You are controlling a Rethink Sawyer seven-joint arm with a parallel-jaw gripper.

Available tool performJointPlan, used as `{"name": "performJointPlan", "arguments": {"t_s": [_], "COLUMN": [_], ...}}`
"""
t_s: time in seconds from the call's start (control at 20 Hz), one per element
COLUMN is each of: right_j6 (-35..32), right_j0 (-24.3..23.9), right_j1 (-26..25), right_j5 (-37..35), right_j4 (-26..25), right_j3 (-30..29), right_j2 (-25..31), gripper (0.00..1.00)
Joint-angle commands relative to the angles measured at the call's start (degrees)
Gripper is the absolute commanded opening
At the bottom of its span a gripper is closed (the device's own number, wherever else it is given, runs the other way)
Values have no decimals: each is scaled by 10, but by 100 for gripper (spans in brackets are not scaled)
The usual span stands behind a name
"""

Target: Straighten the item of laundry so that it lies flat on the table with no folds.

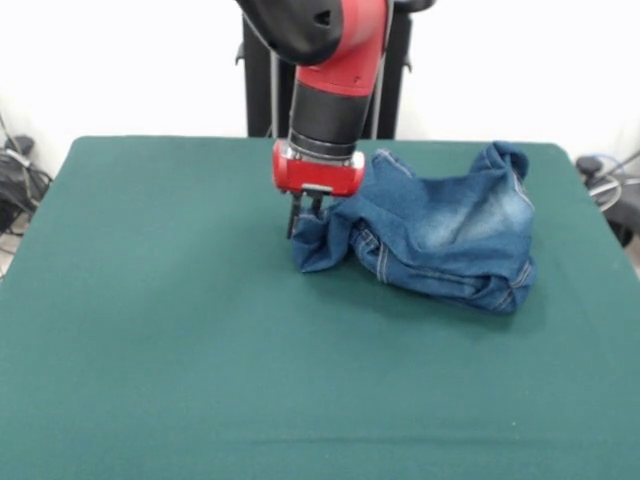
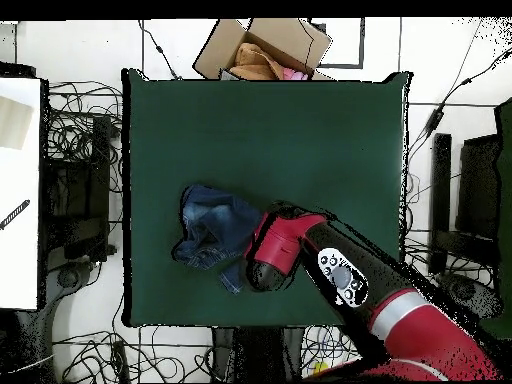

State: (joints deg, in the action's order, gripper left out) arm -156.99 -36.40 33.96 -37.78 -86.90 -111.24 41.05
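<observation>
1. The red and black robot arm's gripper (image 1: 307,213) is down low, right at the edge of the small blue denim jeans (image 1: 440,235). Its short black fingers look close together on the corner of cloth there, so it seems to be pinching the jeans, though the spot is small and hard to see well.
2. To do this step well, I think the gripper should keep a firm pinch on that corner and pull it slowly outward, away from the pile, staying low over the table. A slow pull should let the cloth slide and open without slipping out.
3. The jeans are bunched up in a lumpy heap, not flat at all. There are many folds, some pale faded patches and lines of stitching. One end sticks up in a little bump.
4. The jeans sit on the big dark green cloth-covered table (image 1: 150,350), on the half nearer the robot and a bit off the middle, with lots of bare green room around them.
</observation>
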Motion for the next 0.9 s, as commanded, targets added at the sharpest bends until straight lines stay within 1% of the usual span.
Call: {"name": "performJointPlan", "arguments": {"t_s": [0.05,0.15,0.25,0.4,0.45,0.55,0.6,0.65,0.7,0.8,0.9], "right_j6": [19,50,118,312,384,453,579,633,678,743,795], "right_j0": [-27,-62,-113,-222,-256,-294,-358,-389,-413,-451,-478], "right_j1": [-11,-25,-46,-74,-78,-86,-102,-118,-129,-150,-162], "right_j5": [62,89,118,116,104,101,80,67,54,30,15], "right_j4": [16,24,42,112,134,149,182,198,210,230,247], "right_j3": [51,44,36,17,12,7,8,12,17,27,33], "right_j2": [-40,-40,-34,-7,2,15,36,48,58,71,82], "gripper": [0,0,0,0,0,0,0,0,0,0,0]}}
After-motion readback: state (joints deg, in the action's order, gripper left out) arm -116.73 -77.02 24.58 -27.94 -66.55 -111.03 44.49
